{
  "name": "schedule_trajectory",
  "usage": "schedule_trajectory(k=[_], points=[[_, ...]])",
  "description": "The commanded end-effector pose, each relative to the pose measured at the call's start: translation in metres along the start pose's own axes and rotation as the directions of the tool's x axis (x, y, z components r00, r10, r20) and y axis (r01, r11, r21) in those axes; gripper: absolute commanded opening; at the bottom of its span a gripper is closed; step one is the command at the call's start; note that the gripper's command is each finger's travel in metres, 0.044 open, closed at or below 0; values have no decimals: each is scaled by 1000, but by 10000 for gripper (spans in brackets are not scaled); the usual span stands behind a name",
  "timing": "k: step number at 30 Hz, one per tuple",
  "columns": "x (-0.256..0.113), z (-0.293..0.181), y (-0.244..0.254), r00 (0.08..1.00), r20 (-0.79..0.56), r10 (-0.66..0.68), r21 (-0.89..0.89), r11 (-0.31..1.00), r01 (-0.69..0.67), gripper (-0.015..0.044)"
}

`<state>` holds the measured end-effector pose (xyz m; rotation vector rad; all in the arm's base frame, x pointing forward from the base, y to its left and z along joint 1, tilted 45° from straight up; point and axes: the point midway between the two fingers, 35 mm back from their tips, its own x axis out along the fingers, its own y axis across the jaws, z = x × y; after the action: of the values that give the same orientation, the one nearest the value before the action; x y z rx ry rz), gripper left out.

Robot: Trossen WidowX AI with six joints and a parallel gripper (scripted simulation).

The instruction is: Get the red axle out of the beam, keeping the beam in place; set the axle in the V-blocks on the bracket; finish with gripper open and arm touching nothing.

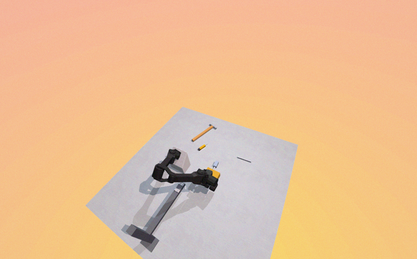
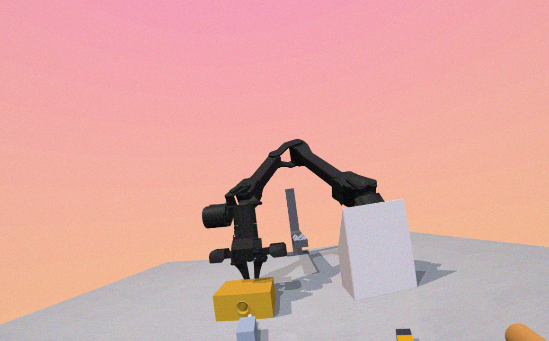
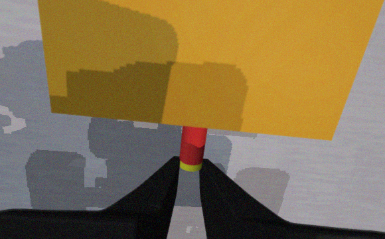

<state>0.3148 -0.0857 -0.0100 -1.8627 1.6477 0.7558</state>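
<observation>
The yellow beam (image 1: 214,172) (image 2: 243,288) (image 3: 279,66) rests on the table, with a round hole in the face toward the exterior camera. The red axle (image 3: 193,143) with a yellow end band sticks out of the beam's opposite side; its other end is hidden. My gripper (image 2: 251,278) (image 3: 190,164) points down behind the beam and is shut on the axle's protruding end. The light grey V-blocks (image 1: 177,190) (image 2: 298,237) sit on the dark grey bracket (image 1: 165,209) (image 2: 291,210), away from the gripper. No axle lies in them.
A pale wedge-shaped block (image 1: 181,160) (image 2: 378,250) stands by the arm's base. A blue-grey block (image 1: 215,164) (image 2: 247,328) with a thin pin lies by the beam's holed face. Farther off lie a hammer (image 1: 202,133), a yellow-handled tool (image 1: 202,147) and a thin dark rod (image 1: 243,159).
</observation>
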Motion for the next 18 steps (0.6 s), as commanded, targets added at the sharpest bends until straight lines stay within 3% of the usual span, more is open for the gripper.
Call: schedule_trajectory(k=[1, 18], points=[[0, -8, -1, 1000, -2, -3, 4, 1000, 3, 0], [0, -35, -2, 1000, -4, -3, 3, 1000, 3, 0]])
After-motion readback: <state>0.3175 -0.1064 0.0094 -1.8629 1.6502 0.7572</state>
